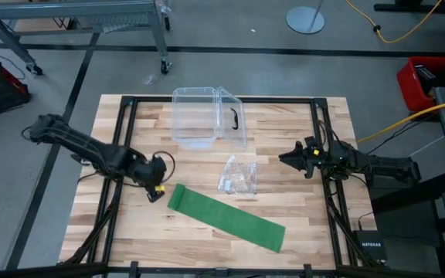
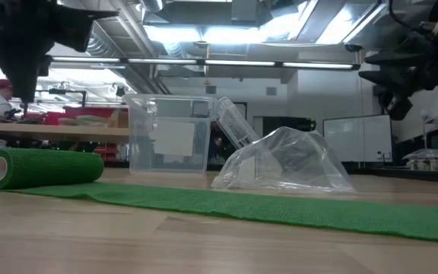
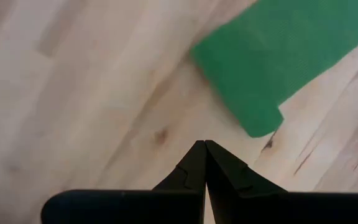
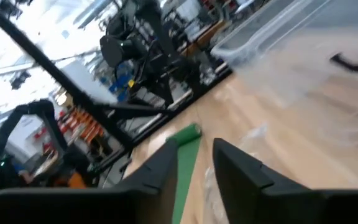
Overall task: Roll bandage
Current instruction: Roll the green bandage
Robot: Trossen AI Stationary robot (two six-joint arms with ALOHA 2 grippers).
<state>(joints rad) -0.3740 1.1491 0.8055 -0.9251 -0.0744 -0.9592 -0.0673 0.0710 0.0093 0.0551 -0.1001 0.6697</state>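
The bandage (image 1: 226, 217) is laid flat on the counter (image 1: 300, 208) — one end rolled. The left hand (image 1: 154, 193) is held together beside it; the right hand (image 1: 290, 159) is raised, fingers apart, nothing gripped.

A clear plastic box (image 1: 207, 117) stands near a crinkly wrapper (image 1: 239, 176) on the table (image 1: 300, 208).

The bandage (image 2: 226, 204) strip's far end runs off the low view's edge.

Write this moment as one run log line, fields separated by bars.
task: roll bandage | bandage: partly rolled, rest flat on table | left gripper: shut, beside rolled end | right gripper: open, raised, empty
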